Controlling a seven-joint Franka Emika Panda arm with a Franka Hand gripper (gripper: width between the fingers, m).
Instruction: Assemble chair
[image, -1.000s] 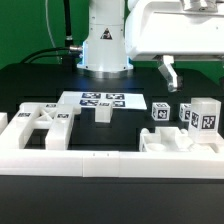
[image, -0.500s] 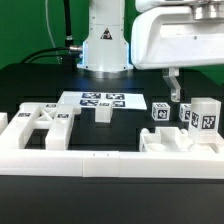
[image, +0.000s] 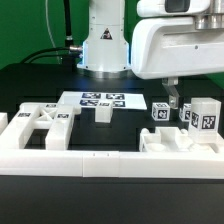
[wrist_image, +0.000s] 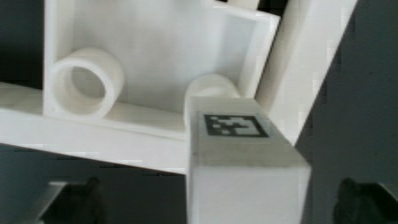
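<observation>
The chair lies in loose matte white parts on the black table. A cut-out panel (image: 40, 125) is at the exterior view's left and a small block (image: 102, 113) in the middle. Tagged cubes and bars (image: 160, 111) (image: 205, 118) stand at the right. My gripper (image: 173, 98) hangs low over that right group. In the wrist view a white bar (wrist_image: 237, 125) with a marker tag on its side stands between the jaws. My gripper (wrist_image: 217, 205) is open, with a dark gap on each side of the bar. Behind the bar is a white panel with a round hole (wrist_image: 80, 85).
The marker board (image: 100, 100) lies flat behind the small block, in front of the robot base (image: 105, 50). A long low white border wall (image: 90, 160) runs along the front. Another white part (image: 165, 140) sits just behind the wall at the right.
The gripper has come down toward the tagged pieces at the exterior view's right and hardly shifted sideways. Its jaws have stayed open. No part has moved.
</observation>
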